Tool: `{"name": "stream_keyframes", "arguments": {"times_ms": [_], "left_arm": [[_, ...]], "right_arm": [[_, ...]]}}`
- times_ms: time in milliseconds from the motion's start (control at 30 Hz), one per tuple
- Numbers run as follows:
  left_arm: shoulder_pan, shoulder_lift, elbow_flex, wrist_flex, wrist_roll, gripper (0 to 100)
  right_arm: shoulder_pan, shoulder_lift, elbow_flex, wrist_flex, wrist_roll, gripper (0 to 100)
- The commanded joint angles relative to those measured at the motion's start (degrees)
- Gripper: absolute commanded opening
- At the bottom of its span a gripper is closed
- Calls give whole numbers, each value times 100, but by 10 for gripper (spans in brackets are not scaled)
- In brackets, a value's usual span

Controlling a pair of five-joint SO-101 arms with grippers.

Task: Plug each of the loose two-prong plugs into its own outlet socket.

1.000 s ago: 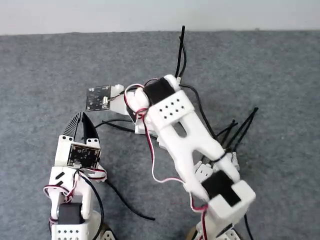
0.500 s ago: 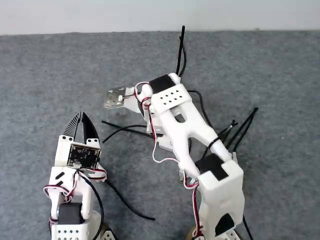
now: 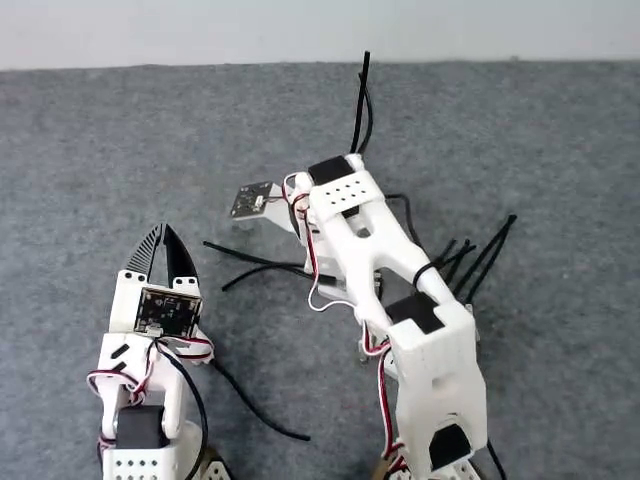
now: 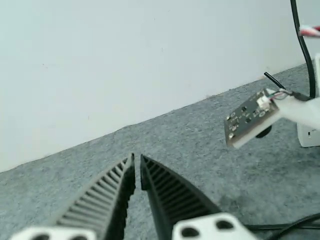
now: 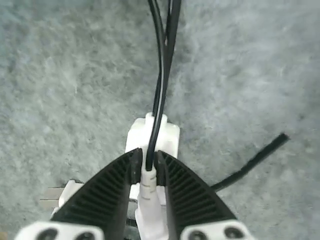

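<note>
Right hand [image 5: 147, 154] pinches a white plug [image 5: 148, 200] at its cord end, and the black cord [image 5: 161, 60] runs out ahead across the grey worktop [image 5: 75, 75]. White block [image 5: 152, 136] sits just past the fingertips; socket or plug part, cannot tell. Second plug [image 5: 62, 195], prongs showing, lies just beside. Left hand [image 4: 137, 159] is pressed together on nothing, well apart from these.

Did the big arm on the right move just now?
Yes. The right arm swung its wrist end rightward, away from the left tool, which stayed put, and nearer the upright black cables.
</note>
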Motion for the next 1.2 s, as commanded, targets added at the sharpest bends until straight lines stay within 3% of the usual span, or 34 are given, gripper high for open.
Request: {"name": "stream_keyframes", "arguments": {"times_ms": [0,233,567,833,1000,1167], "left_arm": [[-26,-44,-22,-105,62,12],[-26,-44,-22,-105,62,12],[0,-53,-22,-123,62,12],[202,-70,-22,-123,53,12],[202,-62,-22,-299,70,12],[202,-62,-22,-308,26,34]], "right_arm": [[66,171,-44,-84,-105,9],[66,646,-44,-92,-132,9],[40,734,-62,-365,-993,13],[-66,884,-70,-523,-2268,13],[-242,892,-176,-462,-2321,13],[-453,875,-809,277,-2338,13]]}}
